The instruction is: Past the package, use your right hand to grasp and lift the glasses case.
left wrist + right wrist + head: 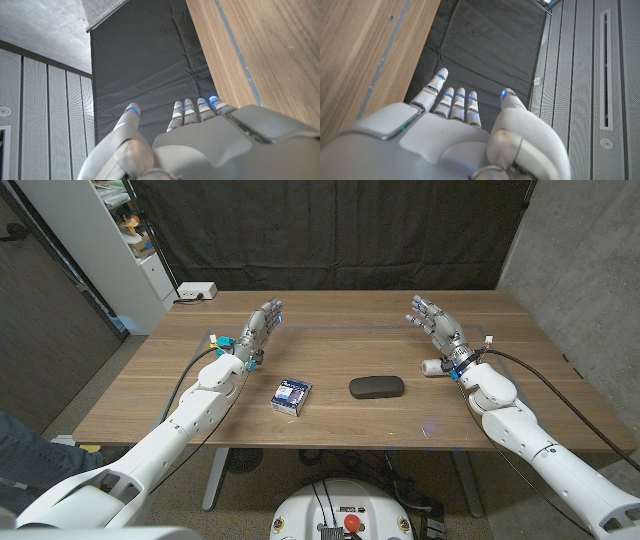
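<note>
Fingers spread empty; glasses case lies crosswise, left-right.

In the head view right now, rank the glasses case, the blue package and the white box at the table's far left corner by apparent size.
1. glasses case, the longest of the three.
2. blue package, shorter but deeper; close to the case in area, so this ranking is unsure.
3. white box, smallest-looking, though it lies farthest from the camera.

Glasses case dark grey; package blue-white; table brown woodgrain; backdrop curtain black.
</note>
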Controlling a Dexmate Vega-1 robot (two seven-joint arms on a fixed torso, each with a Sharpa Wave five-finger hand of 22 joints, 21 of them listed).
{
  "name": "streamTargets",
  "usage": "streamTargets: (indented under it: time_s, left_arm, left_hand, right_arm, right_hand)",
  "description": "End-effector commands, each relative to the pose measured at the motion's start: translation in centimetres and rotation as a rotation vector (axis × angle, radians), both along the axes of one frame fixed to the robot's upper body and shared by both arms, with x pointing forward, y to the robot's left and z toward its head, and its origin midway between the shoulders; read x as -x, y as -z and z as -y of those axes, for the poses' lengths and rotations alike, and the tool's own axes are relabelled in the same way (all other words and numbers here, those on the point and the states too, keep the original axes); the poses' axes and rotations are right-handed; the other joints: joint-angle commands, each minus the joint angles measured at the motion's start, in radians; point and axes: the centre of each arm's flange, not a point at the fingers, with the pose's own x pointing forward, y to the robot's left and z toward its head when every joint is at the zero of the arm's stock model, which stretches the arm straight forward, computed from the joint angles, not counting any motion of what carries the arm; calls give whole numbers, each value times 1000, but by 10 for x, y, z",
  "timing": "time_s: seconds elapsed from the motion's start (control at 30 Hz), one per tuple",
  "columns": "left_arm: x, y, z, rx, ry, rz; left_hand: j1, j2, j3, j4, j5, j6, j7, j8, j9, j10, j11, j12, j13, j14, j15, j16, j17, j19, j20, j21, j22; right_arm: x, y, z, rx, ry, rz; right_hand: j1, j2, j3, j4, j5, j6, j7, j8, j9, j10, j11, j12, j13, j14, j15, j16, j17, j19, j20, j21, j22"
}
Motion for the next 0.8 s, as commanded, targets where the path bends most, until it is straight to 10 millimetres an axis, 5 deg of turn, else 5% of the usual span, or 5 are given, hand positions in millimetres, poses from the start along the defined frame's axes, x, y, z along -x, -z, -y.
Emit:
streamTargets:
  time_s: [0.03,0.8]
  left_arm:
    - [1,-1,-1,-3,-5,5]
    - [2,-5,1,-23,9,15]
  left_hand:
    - [13,2,2,-4,1,0,12,2,4,-2,11,4,3,2,11,5,5,-3,4,4,5]
    - [14,3,1,-7,1,2,7,2,4,-1,6,4,3,3,9,6,5,-5,6,4,6]
  right_arm:
    - [5,0,0,13,-9,17]
    - [28,7,-6,38,-36,44]
  right_hand:
    - [12,3,1,-6,5,8,2,9,2,10,1,7,2,13,0,8,1,9,0,7,5]
    - [10,5,-3,-9,4,10,2,8,2,12,2,6,-2,14,0,8,-4,10,0,6,5]
